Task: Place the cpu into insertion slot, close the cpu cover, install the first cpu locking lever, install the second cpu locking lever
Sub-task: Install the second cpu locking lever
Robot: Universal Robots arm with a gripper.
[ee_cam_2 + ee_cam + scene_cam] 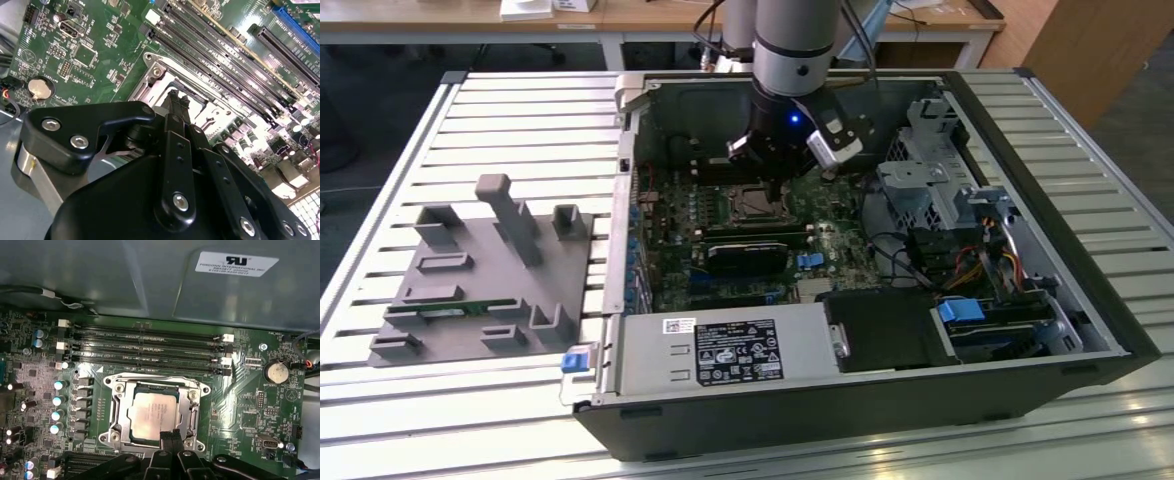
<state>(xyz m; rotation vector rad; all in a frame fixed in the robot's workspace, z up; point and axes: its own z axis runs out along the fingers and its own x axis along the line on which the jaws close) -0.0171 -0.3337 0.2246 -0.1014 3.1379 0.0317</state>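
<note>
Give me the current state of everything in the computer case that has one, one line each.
cpu: seated in the insertion slot, metal top showing.
cpu cover: closed, its frame lying flat around the cpu.
gripper: at the socket's edge, fingertips close together, holding nothing visible.
memory slots: at least one filled.
computer case: side open, lying flat on the table.

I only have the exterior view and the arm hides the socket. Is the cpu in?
Observer: Yes. In the first wrist view the cpu lies flat in the slot.
Operator: And the cover?
Observer: The cover lies down, its frame around the cpu's top.
Operator: Where is the gripper?
Observer: The gripper is at the slot's edge, on the side away from the memory slots.
</note>
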